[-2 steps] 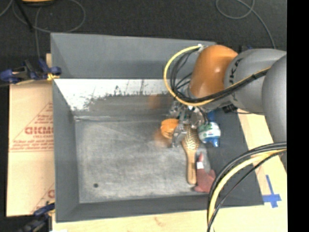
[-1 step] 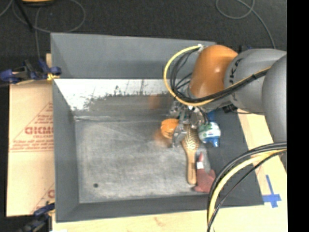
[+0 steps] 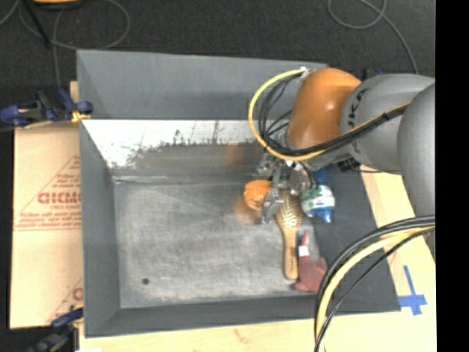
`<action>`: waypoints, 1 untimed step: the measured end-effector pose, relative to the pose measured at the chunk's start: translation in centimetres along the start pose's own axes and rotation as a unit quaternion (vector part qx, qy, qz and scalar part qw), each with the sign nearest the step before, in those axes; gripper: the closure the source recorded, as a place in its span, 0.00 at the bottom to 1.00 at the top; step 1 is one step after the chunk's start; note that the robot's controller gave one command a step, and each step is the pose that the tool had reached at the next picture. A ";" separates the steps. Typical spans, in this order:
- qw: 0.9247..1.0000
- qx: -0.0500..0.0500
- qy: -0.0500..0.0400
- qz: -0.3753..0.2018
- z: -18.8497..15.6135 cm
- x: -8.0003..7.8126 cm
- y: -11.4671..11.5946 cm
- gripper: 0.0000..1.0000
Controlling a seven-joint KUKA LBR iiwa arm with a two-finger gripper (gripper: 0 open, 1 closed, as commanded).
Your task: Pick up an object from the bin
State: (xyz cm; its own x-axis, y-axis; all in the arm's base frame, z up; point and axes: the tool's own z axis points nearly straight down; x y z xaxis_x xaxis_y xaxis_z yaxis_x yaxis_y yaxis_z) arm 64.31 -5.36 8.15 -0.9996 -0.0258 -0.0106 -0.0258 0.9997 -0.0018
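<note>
We see the grey bin (image 3: 183, 262) and the arm (image 3: 381, 123) reaching in from the right. The gripper (image 3: 277, 191) hangs low near the right wall; we cannot tell how wide its grip stands. Beside it lie a wooden brush (image 3: 292, 237), a red thing (image 3: 312, 273), a blue-and-white thing (image 3: 320, 202) and, closest on its left, a small orange round thing (image 3: 256, 194).

A single camera looks down on the grey metal bin (image 3: 183, 248) from above, slightly tilted, so the far and left walls show their inner faces. The bin takes most of the view; the arm (image 3: 396, 123) enters from the right.
</note>
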 end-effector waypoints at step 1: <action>1.000 0.000 0.000 0.000 0.0 0.0 0.0 1.00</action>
State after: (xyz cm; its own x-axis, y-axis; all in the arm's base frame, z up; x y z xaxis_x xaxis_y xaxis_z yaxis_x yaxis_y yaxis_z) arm 64.31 -5.37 8.15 -0.9996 -0.0262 -0.0106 -0.0262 0.9997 -0.0023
